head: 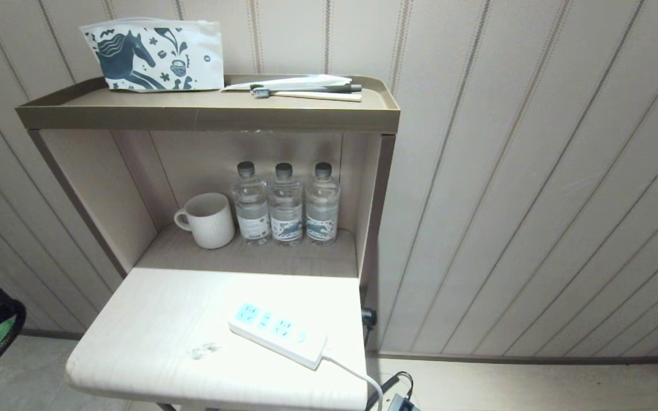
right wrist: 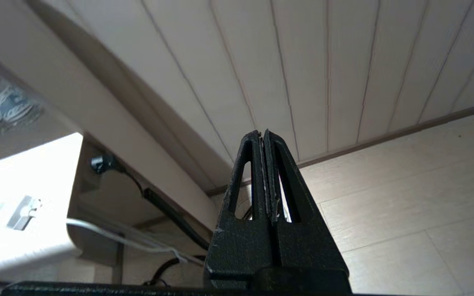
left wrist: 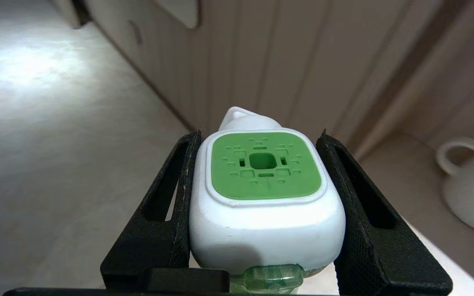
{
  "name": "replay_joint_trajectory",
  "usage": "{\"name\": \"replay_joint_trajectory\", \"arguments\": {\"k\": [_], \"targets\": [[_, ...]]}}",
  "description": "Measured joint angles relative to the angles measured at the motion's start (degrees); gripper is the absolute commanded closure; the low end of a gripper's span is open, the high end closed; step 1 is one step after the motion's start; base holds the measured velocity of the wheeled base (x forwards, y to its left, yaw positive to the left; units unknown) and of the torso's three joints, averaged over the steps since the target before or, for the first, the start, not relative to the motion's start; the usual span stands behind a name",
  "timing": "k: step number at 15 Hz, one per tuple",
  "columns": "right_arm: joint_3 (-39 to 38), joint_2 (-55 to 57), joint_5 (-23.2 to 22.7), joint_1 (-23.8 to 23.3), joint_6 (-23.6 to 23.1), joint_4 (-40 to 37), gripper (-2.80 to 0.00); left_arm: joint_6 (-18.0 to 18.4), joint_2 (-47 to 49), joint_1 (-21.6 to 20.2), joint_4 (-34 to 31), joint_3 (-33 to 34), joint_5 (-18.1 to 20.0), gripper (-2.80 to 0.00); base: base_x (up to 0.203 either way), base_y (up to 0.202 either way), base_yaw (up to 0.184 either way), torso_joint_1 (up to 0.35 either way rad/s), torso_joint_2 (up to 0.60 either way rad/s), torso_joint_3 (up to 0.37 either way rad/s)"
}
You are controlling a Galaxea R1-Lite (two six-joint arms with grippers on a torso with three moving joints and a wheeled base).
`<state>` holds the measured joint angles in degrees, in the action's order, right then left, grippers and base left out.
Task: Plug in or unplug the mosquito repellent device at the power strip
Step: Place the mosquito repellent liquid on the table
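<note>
I hold the mosquito repellent device (left wrist: 261,193) in my left tool (left wrist: 261,230), whose two black fingers (left wrist: 167,222) press against either side of its white squarish head; its green top face points toward the wrist camera and a bit of translucent green bottle shows below the head. In the head view this tool sits at the far left edge, off to the side of the worktop (head: 152,337), with a patch of green visible behind its black frame. The device is well apart from the power strip (head: 277,334), which lies diagonally on the pale worktop near its right front corner, its light-blue socket panels facing up with nothing plugged in, and its white cord (head: 357,377) running off the edge toward the floor. My right tool (right wrist: 265,172) is clenched shut on nothing, its fingers pressed together, hanging beside the worktop's right end above the floor. Behind the worktop, a recessed shelf holds a white ribbed mug (head: 208,220) and, just to its right, three clear water bottles (head: 286,205) standing in a row. On the top shelf (head: 209,111) above, a white pouch with a dark horse print (head: 155,54) stands at the left, and a toothbrush (head: 306,91) lies near the right.
</note>
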<state>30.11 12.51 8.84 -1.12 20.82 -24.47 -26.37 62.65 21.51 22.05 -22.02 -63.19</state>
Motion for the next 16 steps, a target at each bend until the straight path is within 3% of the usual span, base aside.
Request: {"name": "replay_joint_trajectory", "arguments": {"k": [4, 7, 9, 13, 16], "targets": [[-1.23, 0.37, 8.15, -0.52, 1.01, 0.0, 0.0, -0.22, -3.38, -10.29, -1.74, 0.9, 0.11, 0.0, 0.0, 0.0, 0.0, 0.0, 0.0, 0.0], [-5.49, 0.41, 10.24, -0.8, -0.58, 1.87, 0.0, -0.28, -5.51, -12.9, -0.8, 3.24, 0.19, 0.0, 0.0, 0.0, 0.0, 0.0, 0.0, 0.0], [-11.07, -0.48, 6.4, -0.32, -6.69, 8.73, 0.0, 0.5, -6.44, -8.13, 1.38, 4.21, 0.27, 0.0, 0.0, 0.0, 0.0, 0.0, 0.0, 0.0], [-26.9, -8.35, -8.28, 0.87, -21.0, 25.32, 0.0, 6.76, -7.26, 2.51, 3.61, 5.1, 3.0, 0.0, 0.0, 0.0, 0.0, 0.0, 0.0, 0.0], [-29.71, -11.32, -9.93, 1.19, -22.66, 30.06, 0.0, 7.82, -6.63, 4.97, 3.7, 4.41, 9.78, 0.0, 0.0, 0.0, 0.0, 0.0, 0.0, 0.0]]}}
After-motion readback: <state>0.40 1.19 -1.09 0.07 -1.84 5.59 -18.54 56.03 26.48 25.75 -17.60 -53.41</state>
